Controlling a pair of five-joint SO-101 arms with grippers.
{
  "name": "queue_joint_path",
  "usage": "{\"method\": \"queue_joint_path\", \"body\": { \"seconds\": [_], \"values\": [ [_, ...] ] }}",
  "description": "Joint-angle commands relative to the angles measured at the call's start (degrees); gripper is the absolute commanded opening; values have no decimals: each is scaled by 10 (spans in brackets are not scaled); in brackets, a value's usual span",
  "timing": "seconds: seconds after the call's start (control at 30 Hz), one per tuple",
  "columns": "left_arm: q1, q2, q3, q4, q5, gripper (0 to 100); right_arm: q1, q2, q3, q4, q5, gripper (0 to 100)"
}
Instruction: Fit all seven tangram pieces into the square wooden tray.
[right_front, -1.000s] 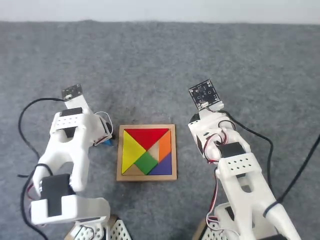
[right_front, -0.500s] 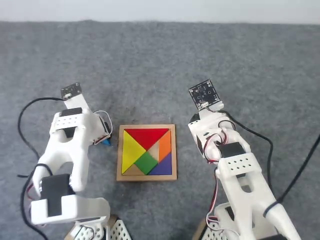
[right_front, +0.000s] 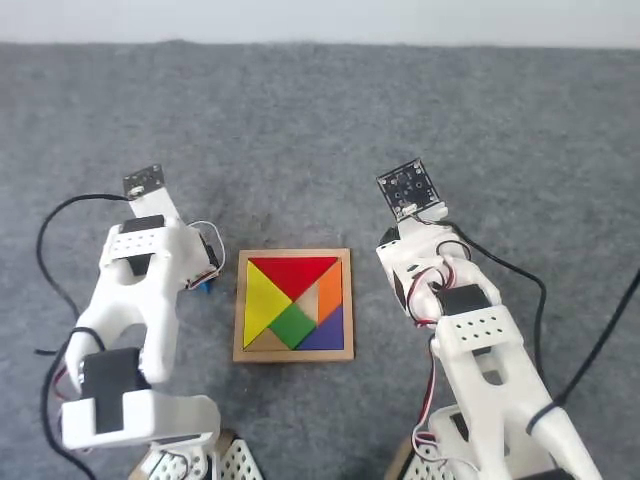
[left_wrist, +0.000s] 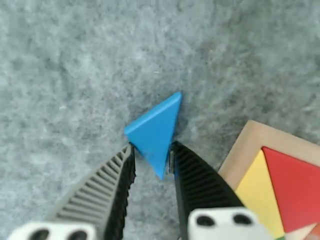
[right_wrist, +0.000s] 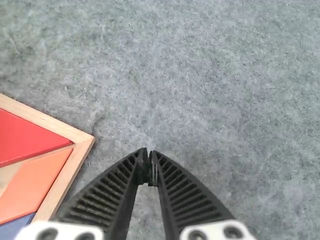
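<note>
The square wooden tray (right_front: 293, 254) lies between the two arms and holds red (right_front: 293, 272), yellow (right_front: 262, 300), green (right_front: 292, 323), orange (right_front: 330, 290) and purple (right_front: 326, 333) pieces. Bare wood shows in a small gap near the tray's middle and at a front corner. A blue triangle (left_wrist: 154, 130) sits on the carpet just left of the tray, and my left gripper (left_wrist: 150, 151) is shut on its lower tip. In the high view the blue triangle (right_front: 207, 287) peeks out from under the left arm. My right gripper (right_wrist: 149, 156) is shut on nothing, above the carpet beside the tray's corner (right_wrist: 85, 141).
Grey carpet covers the whole table, with open room behind the tray and to both sides. The two arm bases and their cables stand along the front edge.
The blue triangle has slipped a little to the left, farther under the left arm and away from the tray. The right arm has kept still.
</note>
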Motion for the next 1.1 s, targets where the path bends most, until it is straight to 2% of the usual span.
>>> {"method": "queue_joint_path", "body": {
  "seconds": [0.0,0.1,0.27,0.4,0.67,0.77,0.93,1.07],
  "values": [
    [-2,-21,-8,-6,-13,104,-2,-27,-8,0,5,7],
    [-2,-22,-9,-4,-18,109,-2,-27,-8,0,5,7],
    [-2,-23,-39,50,-104,197,-2,-28,-9,0,5,7],
    [-2,-22,-71,87,-172,209,-2,-28,-9,0,5,7],
    [-2,-21,-93,83,-264,210,-2,-28,-9,0,5,7],
    [-11,-21,-78,52,-300,210,-2,-28,-9,0,5,7],
    [-45,-21,-72,41,-307,210,-2,-28,-9,0,5,7],
    [-41,-20,-58,25,-293,210,-2,-28,-9,0,5,7]
  ]
}}
